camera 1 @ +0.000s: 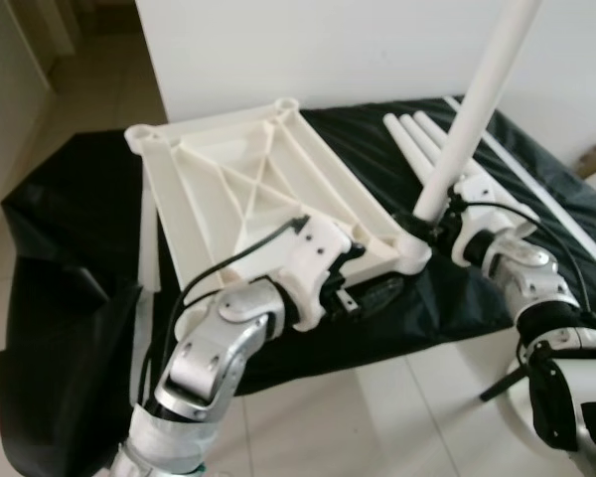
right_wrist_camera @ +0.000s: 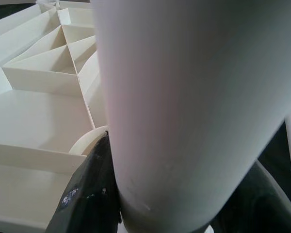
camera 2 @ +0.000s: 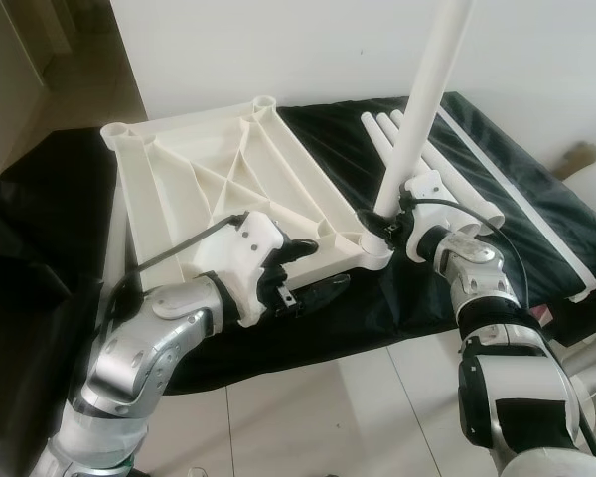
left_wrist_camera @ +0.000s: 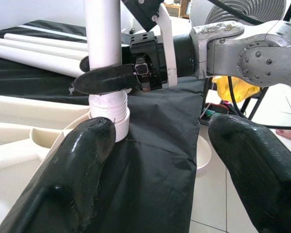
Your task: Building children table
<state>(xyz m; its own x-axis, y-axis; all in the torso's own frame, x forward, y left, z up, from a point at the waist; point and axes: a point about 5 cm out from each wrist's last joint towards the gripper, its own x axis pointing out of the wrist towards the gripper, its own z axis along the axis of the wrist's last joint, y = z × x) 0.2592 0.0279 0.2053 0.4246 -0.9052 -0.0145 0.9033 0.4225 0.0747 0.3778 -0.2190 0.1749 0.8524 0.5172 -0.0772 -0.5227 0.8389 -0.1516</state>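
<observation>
A: Item one — tabletop, white, ribbed underside up, lying on the black-covered bench. Position?

B: Its near edge sits just ahead of the left gripper, whose jaws stand wide with nothing between them. Its near corner socket lies between the two grippers.

A: Item two — leg?

B: White tube, tilted slightly, its threaded foot entered in that corner socket. The right gripper has its jaws closed around it low down, just above the socket.

A: Item three — spare legs?

B: Lying beyond the right jaws on the black cover, well apart from the left ones.

A: Handling note for the step in hand?

B: My judgement: bring the leg square to the socket before turning — a slanted thread is likely to bind. The left jaws would do well to steady the tabletop's edge so it does not spin along.

A: Not legible?

B: How far the thread has gone in; the leg's top, cut off by the frame; the far sockets, too small to tell whether anything is fitted.
</observation>
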